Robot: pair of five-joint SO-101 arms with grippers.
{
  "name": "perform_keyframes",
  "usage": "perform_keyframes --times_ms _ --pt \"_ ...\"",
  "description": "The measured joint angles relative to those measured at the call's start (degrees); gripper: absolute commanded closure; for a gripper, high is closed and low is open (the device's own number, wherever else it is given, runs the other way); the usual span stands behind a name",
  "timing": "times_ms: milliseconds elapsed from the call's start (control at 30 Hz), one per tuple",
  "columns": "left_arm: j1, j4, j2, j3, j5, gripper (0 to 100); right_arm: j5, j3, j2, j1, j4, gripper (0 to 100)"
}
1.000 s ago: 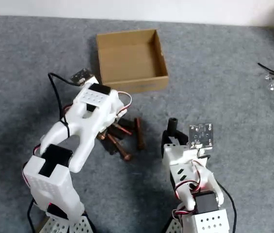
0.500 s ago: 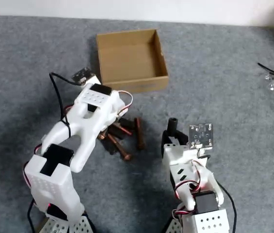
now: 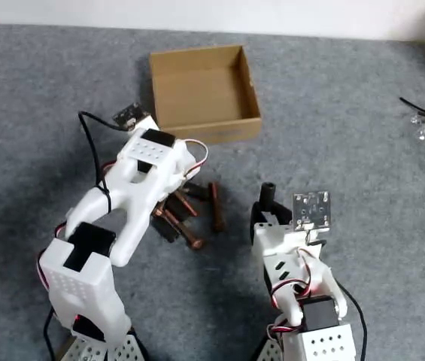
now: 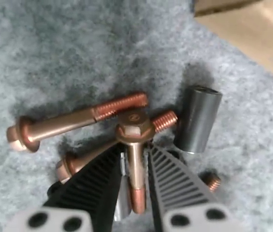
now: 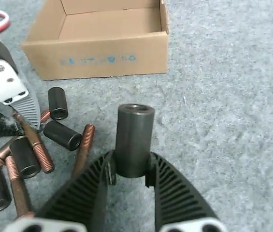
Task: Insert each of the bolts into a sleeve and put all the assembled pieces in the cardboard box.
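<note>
Gripping copper-coloured bolt [image 4: 134,130] by shank: left end effector [image 4: 135,159], over loose pile [image 3: 189,210] on worktop [image 3: 362,150] near cardboard box [image 3: 201,90]. Right end effector [image 5: 130,162] clenched on dark sleeve [image 5: 134,140], upright, bore clear. Parts likely rigid, dense, slick; pinch mid-length, ends free.

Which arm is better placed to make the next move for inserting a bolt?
Probably left: the left gripper grips a bolt, while the right gripper holds a sleeve upright, open end up.

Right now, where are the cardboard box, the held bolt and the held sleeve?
cardboard box [image 3: 201,94], high view, bare inside floor.
held bolt [image 4: 134,169], left wrist view, smooth shank.
held sleeve [image 5: 135,140], right wrist view, outer side.
</note>
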Motion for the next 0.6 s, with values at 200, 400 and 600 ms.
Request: perform_keyframes --times_ms 200,400,600 --pt "0.0 -0.1 -0.4 0.0 -2.5 100 0.0 0.0 0.0 0.0 0.0 99.5" --pt "0.0 1.8 -5.8 0.9 -3.4 100 0.0 0.0 0.0 0.0 0.0 99.5" --pt "-0.2 4.0 -12.1 3.0 -8.6 100 0.0 0.0 0.0 0.0 0.0 99.5"
